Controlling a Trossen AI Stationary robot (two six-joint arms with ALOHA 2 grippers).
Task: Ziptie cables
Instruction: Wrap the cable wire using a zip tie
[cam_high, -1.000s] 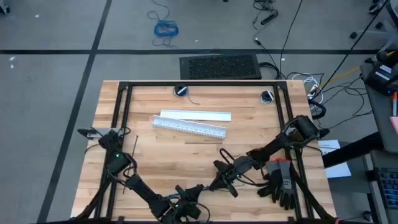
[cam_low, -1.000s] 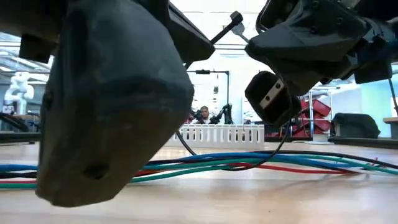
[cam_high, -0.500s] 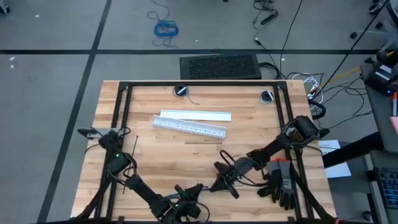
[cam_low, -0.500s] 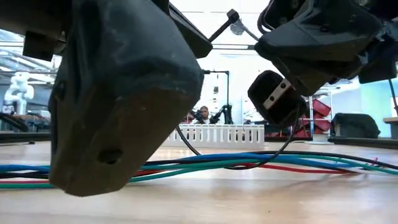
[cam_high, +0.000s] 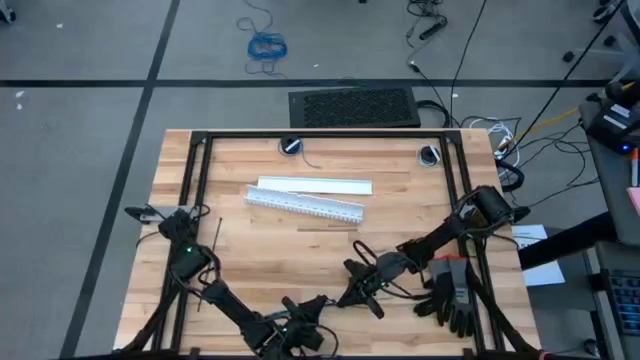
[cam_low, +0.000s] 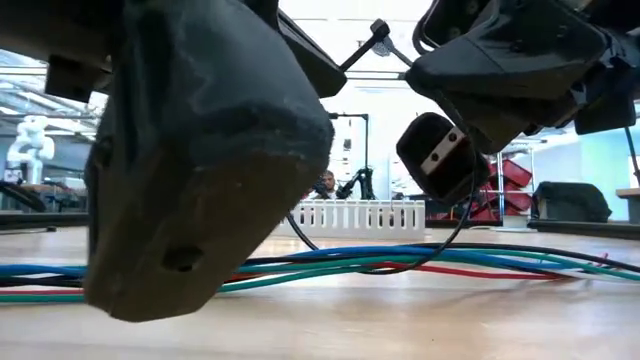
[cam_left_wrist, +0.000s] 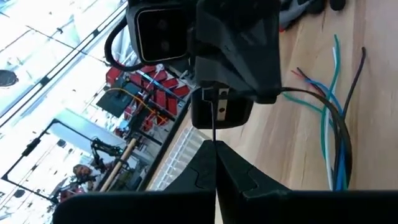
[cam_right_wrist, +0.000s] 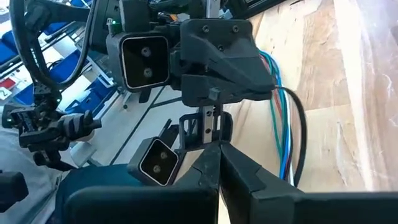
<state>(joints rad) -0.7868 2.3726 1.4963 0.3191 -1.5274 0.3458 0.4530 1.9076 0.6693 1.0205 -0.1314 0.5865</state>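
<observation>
Near the table's front edge my left gripper (cam_high: 322, 305) and my right gripper (cam_high: 347, 292) face each other tip to tip, both shut, a little above the wood. A thin black ziptie (cam_left_wrist: 214, 127) spans the short gap between them. The cables (cam_low: 400, 262), loose blue, green and red wires, lie flat on the table below and behind the grippers; they also show as the cables (cam_left_wrist: 333, 137) beside my right gripper. Another ziptie (cam_high: 218, 234) lies loose on the wood by the left arm's base. My left gripper pinches the ziptie between its two shut fingertips (cam_left_wrist: 205, 155); the strip curves down from them toward the cables. My right gripper has the strip's other end (cam_left_wrist: 214, 99) between its fingers, coming level from the table's right; the ziptie curves down in a loop around the cables between the two.
A white slotted duct (cam_high: 305, 205) and its flat lid (cam_high: 315, 186) lie at mid-table. Black and grey gloves (cam_high: 455, 295) lie at the front right. A black metal frame (cam_high: 330, 135) runs round the tabletop. A person (cam_low: 327, 183) sits far behind the table.
My left gripper has edged a little toward the table's right, closer to my right gripper, and risen slightly. Both grippers stay shut, and the cables have stayed where they lay.
</observation>
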